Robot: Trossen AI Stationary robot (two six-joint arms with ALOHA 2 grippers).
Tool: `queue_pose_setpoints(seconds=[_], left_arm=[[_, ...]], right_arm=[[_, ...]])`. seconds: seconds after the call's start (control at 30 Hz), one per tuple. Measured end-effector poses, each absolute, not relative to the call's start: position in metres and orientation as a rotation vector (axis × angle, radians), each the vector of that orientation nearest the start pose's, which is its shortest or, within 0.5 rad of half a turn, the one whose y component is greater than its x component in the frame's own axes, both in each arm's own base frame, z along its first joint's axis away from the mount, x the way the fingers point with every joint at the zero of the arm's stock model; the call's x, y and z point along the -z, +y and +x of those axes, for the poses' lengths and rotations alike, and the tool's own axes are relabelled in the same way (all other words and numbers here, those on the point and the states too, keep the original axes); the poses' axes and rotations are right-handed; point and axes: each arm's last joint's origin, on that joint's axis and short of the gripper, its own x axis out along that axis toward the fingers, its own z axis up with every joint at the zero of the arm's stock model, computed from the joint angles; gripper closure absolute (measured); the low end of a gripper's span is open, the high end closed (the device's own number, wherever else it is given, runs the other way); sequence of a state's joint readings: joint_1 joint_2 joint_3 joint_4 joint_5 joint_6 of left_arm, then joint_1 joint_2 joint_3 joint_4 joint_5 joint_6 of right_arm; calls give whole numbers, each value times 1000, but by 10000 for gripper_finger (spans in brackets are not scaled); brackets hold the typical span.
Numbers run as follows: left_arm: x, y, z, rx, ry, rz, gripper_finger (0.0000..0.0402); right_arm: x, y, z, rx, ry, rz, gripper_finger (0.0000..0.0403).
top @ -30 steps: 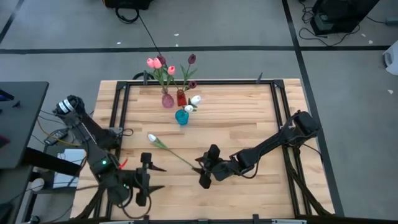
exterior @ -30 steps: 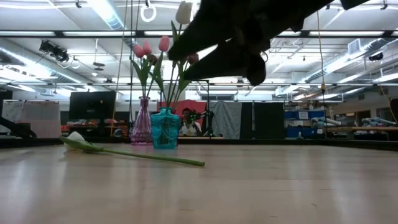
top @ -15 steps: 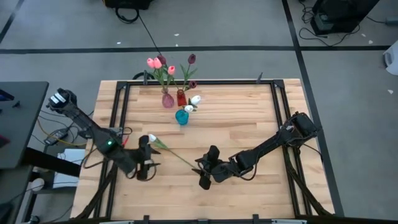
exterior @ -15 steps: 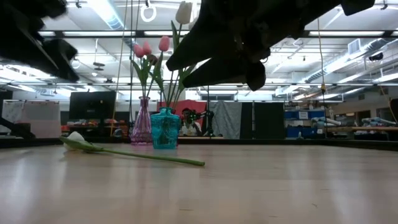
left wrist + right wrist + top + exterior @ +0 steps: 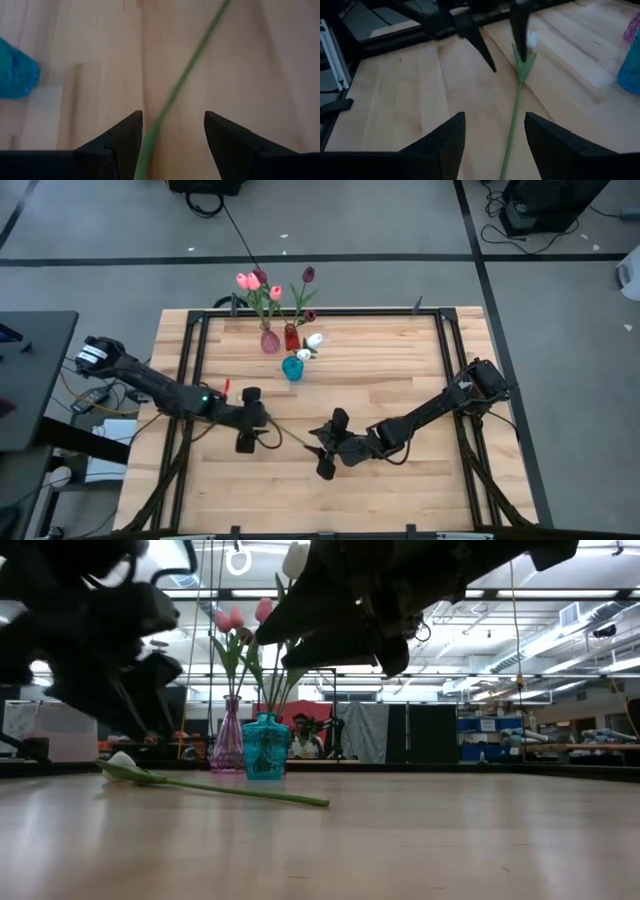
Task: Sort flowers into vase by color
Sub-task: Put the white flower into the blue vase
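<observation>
A white-headed artificial tulip with a thin green stem (image 5: pixel 272 426) lies flat mid-bench. The left pincer (image 5: pixel 247 420) is spread open astride its stem; the right pincer (image 5: pixel 327 443) is held open, empty, near the stem's end.

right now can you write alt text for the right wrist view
A white tulip lies flat on the wooden table, its green stem running toward the camera between the right gripper's open fingers. The left gripper, also open, hovers over the flower's head, and a teal vase sits at the edge.

Bare table (image 5: pixel 400 370) right of teal vase (image 5: pixel 292 367).
</observation>
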State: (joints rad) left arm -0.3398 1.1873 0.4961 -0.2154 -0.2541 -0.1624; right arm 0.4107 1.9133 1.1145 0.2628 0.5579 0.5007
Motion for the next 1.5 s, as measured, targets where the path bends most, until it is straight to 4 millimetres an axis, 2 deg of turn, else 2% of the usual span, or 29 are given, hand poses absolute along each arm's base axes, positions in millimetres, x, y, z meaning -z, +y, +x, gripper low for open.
queue_pose_setpoints(seconds=[0.17,0.5,0.6,0.73,0.93,1.0,1.07,1.27,1.5], left_arm=[[-151,-56,210,22,882,223,183],[-129,-47,217,42,991,347,184],[-127,-47,219,59,997,371,196],[-125,-48,220,94,1002,351,249],[-124,-49,219,138,1011,326,374],[-124,-49,219,142,1011,316,390],[-124,-49,219,132,1011,298,387],[-133,-51,219,119,1045,245,393],[-169,-66,235,117,1031,255,399]], right_arm=[[-172,147,375,252,416,231,188],[-174,146,376,271,392,217,188],[-176,147,377,266,369,229,188],[-179,147,378,257,348,220,188],[-181,149,378,251,322,213,188],[-181,150,378,247,320,215,188],[-181,152,377,244,321,214,188],[-183,158,375,227,306,229,188],[-175,157,375,255,338,227,188]])
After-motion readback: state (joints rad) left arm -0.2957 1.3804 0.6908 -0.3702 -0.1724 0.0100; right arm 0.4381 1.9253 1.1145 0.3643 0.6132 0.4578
